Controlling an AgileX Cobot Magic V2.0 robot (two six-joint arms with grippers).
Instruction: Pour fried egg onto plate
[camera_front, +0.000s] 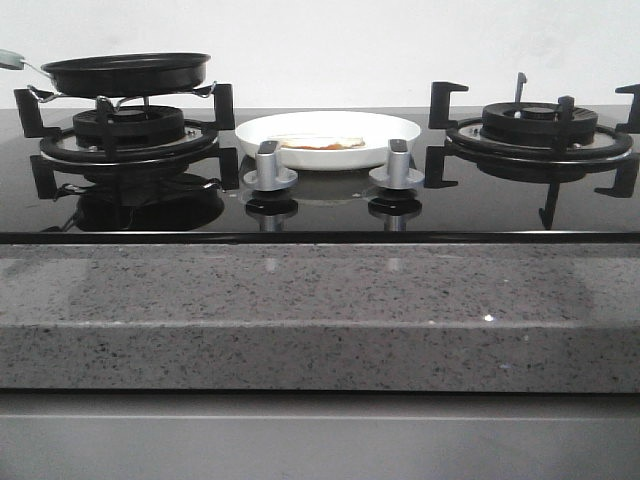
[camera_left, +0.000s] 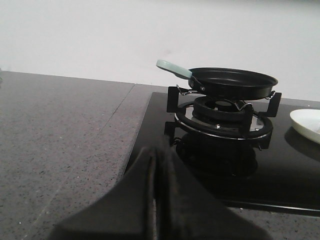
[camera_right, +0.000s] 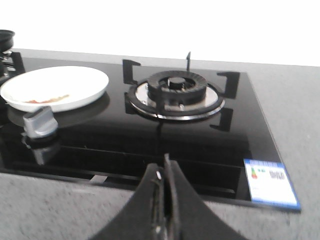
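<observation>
since the flat pale fried egg (camera_front: 318, 142) already lies on the glossy white plate (camera_front: 400, 140), we rest both dark grippers (camera_left: 156, 200) (camera_right: 164, 200) pressed together, empty, clear of the black pan (camera_front: 125, 72).

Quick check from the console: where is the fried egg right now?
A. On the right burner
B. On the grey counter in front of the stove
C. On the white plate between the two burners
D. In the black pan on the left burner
C. The fried egg lies flat on the white plate in the middle of the stove, while the pan sits apart on the left burner.
</observation>
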